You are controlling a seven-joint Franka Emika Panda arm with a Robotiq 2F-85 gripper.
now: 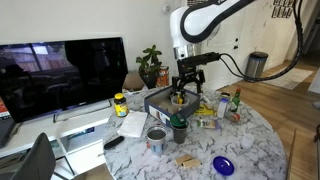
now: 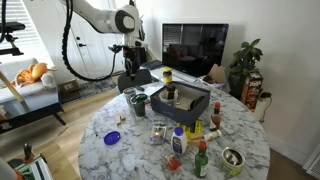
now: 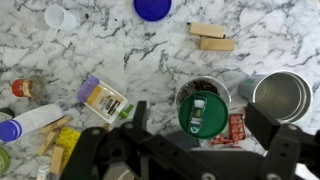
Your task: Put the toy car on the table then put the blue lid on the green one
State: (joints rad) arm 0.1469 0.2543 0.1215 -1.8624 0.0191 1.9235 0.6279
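While my gripper (image 1: 186, 90) hung, jaws spread, above the green lid (image 3: 215, 126), where the car (image 3: 198, 107) seemingly sat, I judged a low descent could snag the rim and knock it into the can (image 3: 283, 95).

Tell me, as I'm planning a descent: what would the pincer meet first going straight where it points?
Likely the toy car sitting on the green lid, centred below the open pincer; depth is unclear.

Blue lid (image 3: 152, 8), green one (image 3: 203, 112), white-and-grey marbled table (image 3: 150, 50).
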